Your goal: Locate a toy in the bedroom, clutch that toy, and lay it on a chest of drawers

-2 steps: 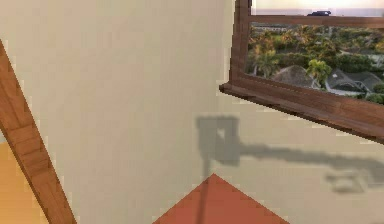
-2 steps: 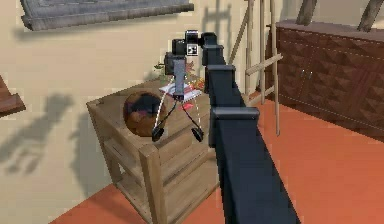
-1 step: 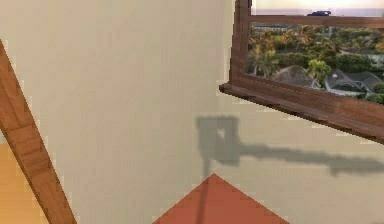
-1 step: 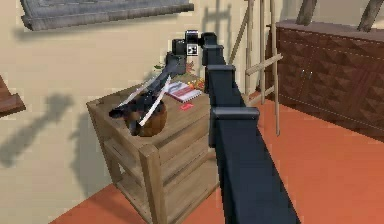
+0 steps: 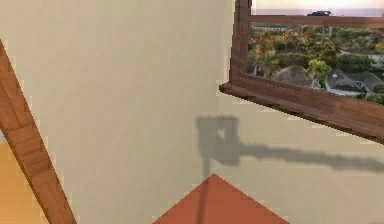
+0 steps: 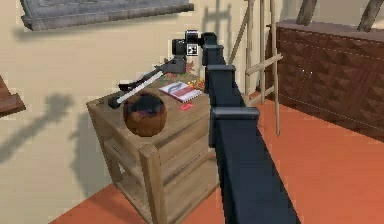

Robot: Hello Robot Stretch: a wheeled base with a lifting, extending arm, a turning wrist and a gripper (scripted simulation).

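Note:
A wooden crate table (image 6: 160, 160) stands against the cream wall in the arm side view. On its top lie a dark brown round ball (image 6: 145, 116) and a flat red and white thing (image 6: 182, 92). My arm's dark bar rises from the bottom edge to two white marked squares (image 6: 190, 43). The gripper (image 6: 172, 66) reaches from below them down-left over the table, its fingertips near the ball. I cannot tell whether it holds anything. A dark wooden chest of drawers (image 6: 335, 70) stands at the right.
A slanted wooden ladder frame (image 6: 262, 60) leans between table and chest. A grey frame (image 6: 100, 12) hangs on the wall above. Ahead are a cream wall corner (image 5: 215, 90), a wood-framed window (image 5: 310, 60), a slanted wooden beam (image 5: 25, 135) and orange floor (image 5: 215, 205).

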